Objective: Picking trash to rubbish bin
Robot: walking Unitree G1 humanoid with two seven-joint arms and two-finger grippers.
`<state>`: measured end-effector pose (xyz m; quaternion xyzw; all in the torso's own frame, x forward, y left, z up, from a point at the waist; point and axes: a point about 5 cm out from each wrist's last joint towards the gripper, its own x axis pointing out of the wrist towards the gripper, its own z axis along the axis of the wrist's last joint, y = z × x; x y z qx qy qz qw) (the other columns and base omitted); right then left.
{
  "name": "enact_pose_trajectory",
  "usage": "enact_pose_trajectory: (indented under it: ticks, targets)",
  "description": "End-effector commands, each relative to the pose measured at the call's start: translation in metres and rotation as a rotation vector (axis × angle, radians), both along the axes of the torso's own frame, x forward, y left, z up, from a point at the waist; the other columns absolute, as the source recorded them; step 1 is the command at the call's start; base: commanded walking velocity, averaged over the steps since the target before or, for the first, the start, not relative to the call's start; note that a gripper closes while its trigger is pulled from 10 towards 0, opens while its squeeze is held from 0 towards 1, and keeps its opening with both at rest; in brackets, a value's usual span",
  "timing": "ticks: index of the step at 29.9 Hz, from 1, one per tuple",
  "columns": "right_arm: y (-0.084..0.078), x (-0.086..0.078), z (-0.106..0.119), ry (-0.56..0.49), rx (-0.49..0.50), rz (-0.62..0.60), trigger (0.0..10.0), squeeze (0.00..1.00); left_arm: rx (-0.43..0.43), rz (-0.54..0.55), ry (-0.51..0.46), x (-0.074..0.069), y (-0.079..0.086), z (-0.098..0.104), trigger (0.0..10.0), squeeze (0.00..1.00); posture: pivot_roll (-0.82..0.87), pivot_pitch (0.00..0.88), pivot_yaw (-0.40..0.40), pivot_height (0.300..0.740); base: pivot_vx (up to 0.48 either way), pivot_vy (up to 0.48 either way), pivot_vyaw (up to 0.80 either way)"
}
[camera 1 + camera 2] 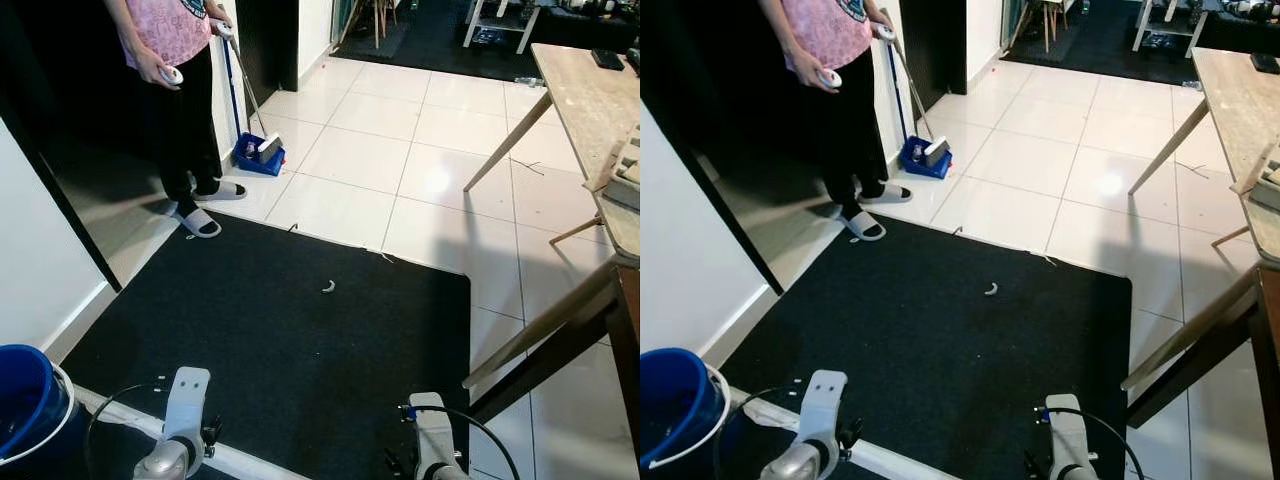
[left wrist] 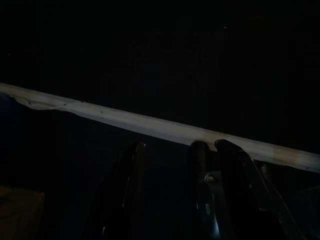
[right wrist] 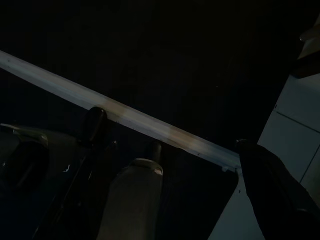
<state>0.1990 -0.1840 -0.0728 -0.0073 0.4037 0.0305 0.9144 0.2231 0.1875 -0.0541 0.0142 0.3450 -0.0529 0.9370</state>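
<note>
Trash, a small pale curled scrap, lies near the middle of the frame on the black mat, well apart from both arms at the bottom edge. It looks light and thin, probably soft, so a pinch across its curved middle should lift it, though it may flatten against the pile. Blue bin sits at lower left. Left gripper and right gripper hang low and hold nothing; their fingers stand apart in the dark wrist views. A person stands upper left.
</note>
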Motion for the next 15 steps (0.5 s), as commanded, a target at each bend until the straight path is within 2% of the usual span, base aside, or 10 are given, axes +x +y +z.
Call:
enact_pose_trajectory:
  ticks: [1,15]
  targets:
    - [0.0009,-0.0051,-0.0033,0.023,0.002,-0.010,10.0,0.00,-0.009,0.013,0.010,-0.0040,-0.0004,-0.0027,10.0,0.00,0.11,0.104,-0.002,0.740,0.266,0.000,0.00]
    - [-0.0019,-0.0056,-0.0035,0.032,-0.008,-0.008,10.0,0.00,-0.017,0.031,0.016,-0.0043,0.0000,-0.0031,10.0,0.00,0.11,0.096,-0.003,0.740,0.304,0.000,0.00]
